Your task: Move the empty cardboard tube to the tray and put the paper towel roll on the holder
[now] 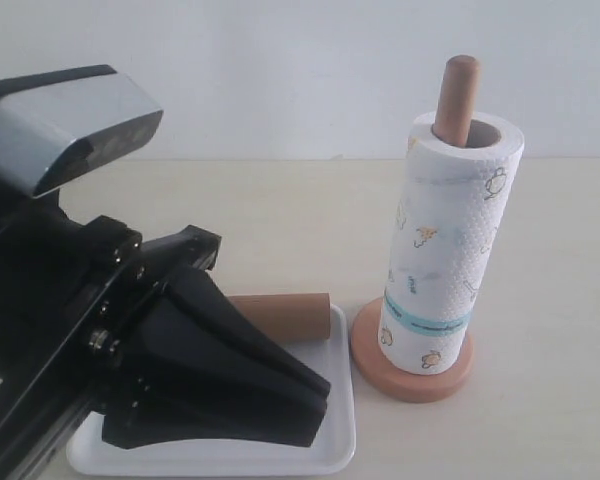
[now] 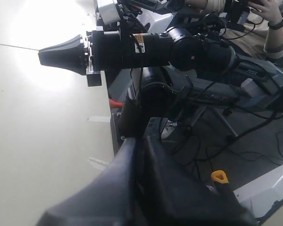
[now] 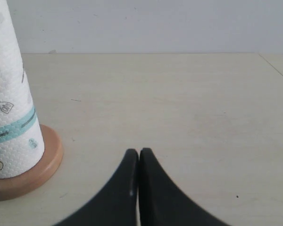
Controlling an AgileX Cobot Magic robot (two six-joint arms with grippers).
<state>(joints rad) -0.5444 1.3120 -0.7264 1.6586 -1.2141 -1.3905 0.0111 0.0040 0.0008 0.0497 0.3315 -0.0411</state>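
Observation:
The paper towel roll (image 1: 445, 250) stands upright over the holder's rod (image 1: 458, 95), resting on the round wooden base (image 1: 412, 378). The empty cardboard tube (image 1: 285, 312) lies across the far part of the white tray (image 1: 342, 440), its left end hidden behind my left arm. My left gripper (image 1: 318, 400) hangs over the tray, shut and holding nothing; in the left wrist view (image 2: 140, 141) its fingers press together. My right gripper (image 3: 139, 151) is shut and empty above the bare table, beside the roll (image 3: 9, 103) and the base (image 3: 49, 157). The exterior view does not show it.
My left arm's bulk (image 1: 70, 300) fills the near left of the exterior view and covers part of the tray. In the left wrist view the right arm (image 2: 132, 47) reaches over the table, with cables and a person (image 2: 269, 14) beyond the table edge.

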